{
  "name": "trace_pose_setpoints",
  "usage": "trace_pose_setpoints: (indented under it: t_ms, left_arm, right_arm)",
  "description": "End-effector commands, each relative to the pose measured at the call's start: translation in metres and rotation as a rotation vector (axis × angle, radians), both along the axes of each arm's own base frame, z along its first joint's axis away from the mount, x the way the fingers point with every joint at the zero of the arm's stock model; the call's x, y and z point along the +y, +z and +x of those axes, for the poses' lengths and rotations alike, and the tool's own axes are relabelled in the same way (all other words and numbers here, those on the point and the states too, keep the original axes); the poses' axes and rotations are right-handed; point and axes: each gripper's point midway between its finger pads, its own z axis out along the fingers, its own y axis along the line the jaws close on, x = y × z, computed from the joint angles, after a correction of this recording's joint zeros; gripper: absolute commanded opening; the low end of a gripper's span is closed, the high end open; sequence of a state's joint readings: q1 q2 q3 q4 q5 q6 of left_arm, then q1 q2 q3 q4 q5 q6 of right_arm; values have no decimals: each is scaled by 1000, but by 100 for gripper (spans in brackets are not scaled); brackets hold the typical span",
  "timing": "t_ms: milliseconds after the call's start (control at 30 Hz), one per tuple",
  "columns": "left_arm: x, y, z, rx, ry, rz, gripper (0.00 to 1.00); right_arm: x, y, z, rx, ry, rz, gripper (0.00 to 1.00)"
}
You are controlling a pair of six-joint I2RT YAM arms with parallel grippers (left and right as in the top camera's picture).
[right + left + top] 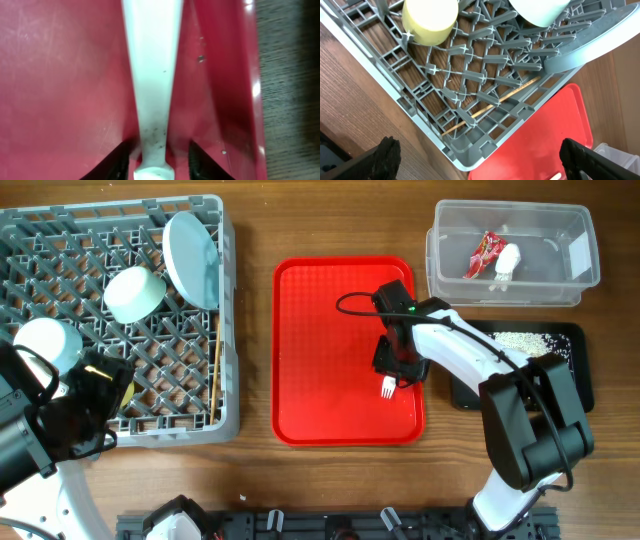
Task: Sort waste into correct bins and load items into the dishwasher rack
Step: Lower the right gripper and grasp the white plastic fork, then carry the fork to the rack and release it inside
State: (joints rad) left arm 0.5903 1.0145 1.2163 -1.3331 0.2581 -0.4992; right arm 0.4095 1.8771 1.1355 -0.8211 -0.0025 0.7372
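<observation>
rack [228, 330] left | fork [388, 387] on serving tray [320, 360] centre | tub [560, 230] behind shallow bin [578, 385]

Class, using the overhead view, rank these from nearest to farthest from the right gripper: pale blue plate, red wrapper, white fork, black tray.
From the right gripper:
1. white fork, between its fingers.
2. black tray, to the right.
3. red wrapper, in the clear tub.
4. pale blue plate, in the rack, far left.

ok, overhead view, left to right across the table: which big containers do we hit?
Grey dishwasher rack → red serving tray → clear tub. The black tray is left out: it lies below the tub in the picture, across the same span.
</observation>
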Motion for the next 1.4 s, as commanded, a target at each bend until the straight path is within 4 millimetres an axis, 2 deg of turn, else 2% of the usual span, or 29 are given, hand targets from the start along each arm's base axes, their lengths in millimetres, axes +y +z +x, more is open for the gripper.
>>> trace_pose_setpoints:
  t_ms: [0, 67, 167, 333, 433, 500, 600, 800, 933, 1000, 1200, 1367]
  left_arm:
    - [3, -1, -2, 11, 14, 5, 100]
    - [3, -1, -2, 12, 14, 5, 100]
    - [3, -2, -2, 12, 14, 5, 100]
    - [3, -1, -2, 12, 14, 5, 100]
    - [3, -1, -2, 11, 14, 5, 100]
    - [3, -1, -2, 11, 14, 5, 100]
    - [3, -1, -2, 11, 14, 5, 100]
    - [3, -1, -2, 11, 14, 5, 100]
    - [3, -1, -2, 11, 14, 5, 100]
    - [3, -2, -2, 12, 14, 5, 100]
    - [2, -2, -3, 18, 14, 1, 100]
    - [1, -3, -5, 25, 13, -4, 100]
  right_arm:
    - [-6, -5, 3, -23, -23, -34, 28]
    - [-5, -5, 4, -29, -20, -31, 24]
    - [-2, -4, 3, -21, -19, -14, 6]
    - [14, 10, 11, -19, 35, 55, 4]
    - [35, 25, 18, -20, 99, 159, 4]
    - [57, 40, 23, -24, 146, 268, 4]
    - [101, 69, 27, -51, 231, 444, 4]
    - [210, 135, 29, -188, 380, 761, 4]
    - [278, 171, 13, -275, 435, 928, 4]
    - [315, 188, -8, -317, 469, 994, 4]
    - [353, 181, -44, -355, 397, 928, 5]
    - [359, 158, -46, -343, 346, 875, 15]
